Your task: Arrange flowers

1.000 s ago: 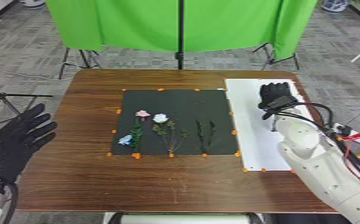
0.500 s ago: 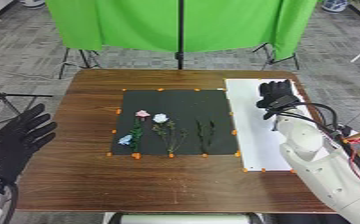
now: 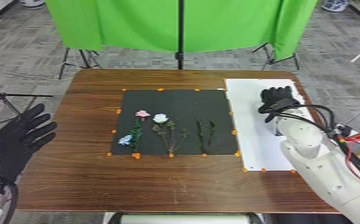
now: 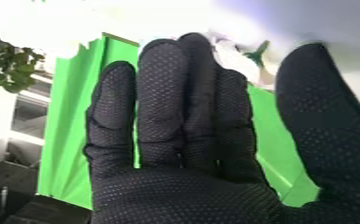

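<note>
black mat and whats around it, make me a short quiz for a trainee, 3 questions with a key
1. Which lies nearest the left edge of the black mat: a) pink flower, b) blue flower, c) white flower?
2. True or false: in the head view, the right hand is over the white sheet.
3. Fill in: the cloth hanging beyond the table is ____.
Key: 1 b; 2 true; 3 green.

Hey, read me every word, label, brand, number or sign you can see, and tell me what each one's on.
There are none that I can read: no legible text on the black mat, the white sheet, the green curtain or the right hand.
</note>
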Motion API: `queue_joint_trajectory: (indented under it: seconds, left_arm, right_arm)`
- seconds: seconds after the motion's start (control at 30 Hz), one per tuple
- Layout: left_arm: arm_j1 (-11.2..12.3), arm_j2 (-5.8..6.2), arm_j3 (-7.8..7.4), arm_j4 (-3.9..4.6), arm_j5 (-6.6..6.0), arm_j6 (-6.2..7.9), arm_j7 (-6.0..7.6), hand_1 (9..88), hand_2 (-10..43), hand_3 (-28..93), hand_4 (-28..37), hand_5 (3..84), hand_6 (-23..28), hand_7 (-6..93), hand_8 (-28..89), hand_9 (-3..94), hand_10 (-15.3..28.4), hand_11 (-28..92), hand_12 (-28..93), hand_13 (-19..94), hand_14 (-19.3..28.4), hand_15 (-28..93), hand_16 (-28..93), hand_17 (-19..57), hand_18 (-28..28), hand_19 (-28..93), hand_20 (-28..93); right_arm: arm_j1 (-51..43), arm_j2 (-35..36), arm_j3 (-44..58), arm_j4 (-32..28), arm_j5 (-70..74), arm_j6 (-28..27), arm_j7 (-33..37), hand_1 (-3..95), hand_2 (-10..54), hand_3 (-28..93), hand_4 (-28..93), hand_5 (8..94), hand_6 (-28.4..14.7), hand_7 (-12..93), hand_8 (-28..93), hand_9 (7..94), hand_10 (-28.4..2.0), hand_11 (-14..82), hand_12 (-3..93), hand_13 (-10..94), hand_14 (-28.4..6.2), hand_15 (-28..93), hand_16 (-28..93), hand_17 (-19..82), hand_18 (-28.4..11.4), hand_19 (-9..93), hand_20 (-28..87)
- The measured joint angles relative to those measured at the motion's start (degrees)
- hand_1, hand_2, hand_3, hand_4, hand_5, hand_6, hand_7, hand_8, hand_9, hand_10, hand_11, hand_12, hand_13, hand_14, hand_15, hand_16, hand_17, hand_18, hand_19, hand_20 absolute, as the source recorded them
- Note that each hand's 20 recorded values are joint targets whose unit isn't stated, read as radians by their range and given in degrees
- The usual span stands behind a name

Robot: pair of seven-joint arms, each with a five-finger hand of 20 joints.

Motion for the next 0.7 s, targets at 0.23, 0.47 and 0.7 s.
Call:
queue_joint_trajectory:
  seconds: [0.23, 0.47, 0.7]
  left_arm:
    - [0.0, -0.08, -0.03, -0.04, 0.01, 0.01, 0.0, 25.3, -2.2, 71, -28.3, 27.8, 2.9, 23.5, -13, 21.1, 10.8, 29, 11, 15, 12.9, 44, -5, -10.7, 19.1, 45, 5]
    - [0.0, -0.1, -0.05, -0.05, 0.01, 0.01, 0.0, 25.3, -2.2, 71, -28.3, 27.8, 2.9, 23.6, -13, 21.1, 10.7, 29, 11, 15, 12.9, 43, -5, -10.8, 19.1, 45, 5]
    - [0.0, -0.1, -0.03, -0.05, 0.04, 0.01, -0.15, 25.3, -2.2, 71, -28.3, 27.8, 2.9, 23.6, -13, 21.1, 10.8, 29, 11, 15, 12.9, 43, -5, -10.8, 19.2, 45, 5]
  right_arm:
    - [0.3, 0.0, -0.5, 0.8, -0.1, 4.9, -0.4, 47.0, -9.5, 84, -28, 70.6, 3.0, 52, -13, 86.8, -1.1, 24.2, 48.7, 78, -1.7, 59, 35, 33, -16.8, 81, 40]
    - [-0.3, 0.0, -0.4, -0.3, 0.8, 8.6, -1.5, 46.9, -9.5, 84, -28, 71.2, 2.6, 51, -12, 87.4, -1.6, 23.8, 49.8, 78, -1.8, 59, 35, 33, -16.8, 81, 40]
    - [-1.3, -0.7, -1.2, -7.9, 3.1, 8.7, -5.4, 46.3, -9.5, 85, -28, 70.9, 2.7, 52, -12, 87.0, -1.7, 23.7, 50.3, 77, -1.8, 60, 36, 32, -16.6, 81, 41]
